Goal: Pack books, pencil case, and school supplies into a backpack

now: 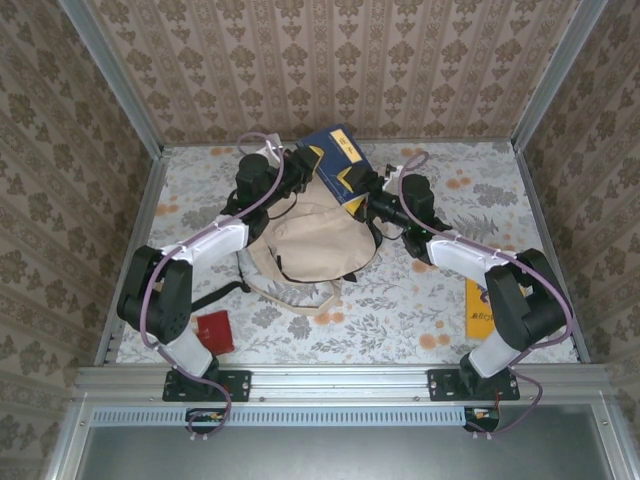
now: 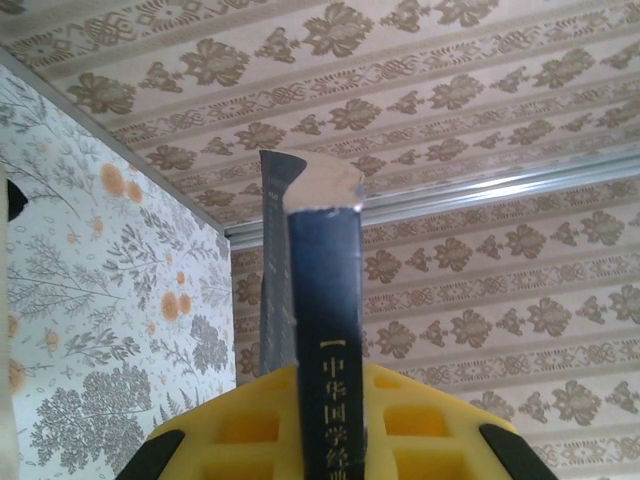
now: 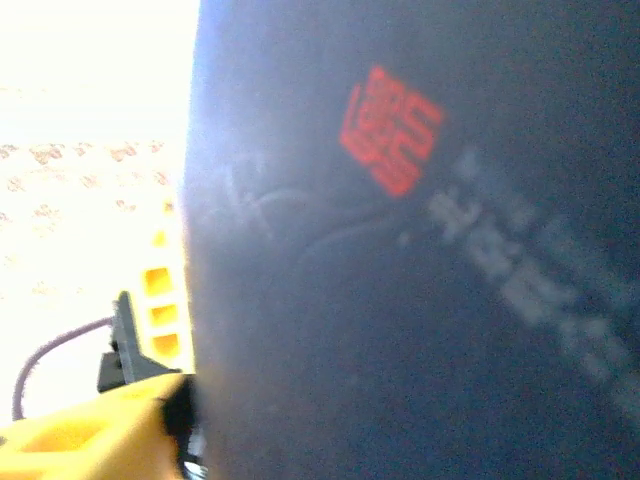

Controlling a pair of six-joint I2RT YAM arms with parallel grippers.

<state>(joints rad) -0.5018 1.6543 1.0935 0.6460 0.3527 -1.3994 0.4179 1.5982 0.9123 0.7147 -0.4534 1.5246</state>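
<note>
The cream backpack lies mid-table with its mouth toward the far wall. A navy book stands tilted above that far end. My left gripper is shut on it. In the left wrist view the book's spine with gold lettering is pinched between the yellow fingers. My right gripper is at the book's right side. Up close its camera sees the navy cover and one yellow finger, but how its jaws stand is hidden. A red squarish supply lies near the left base. A yellow book lies at the right.
Backpack straps trail toward the near edge. Patterned walls and metal posts close in the table on three sides. The right arm's elbow partly covers the yellow book.
</note>
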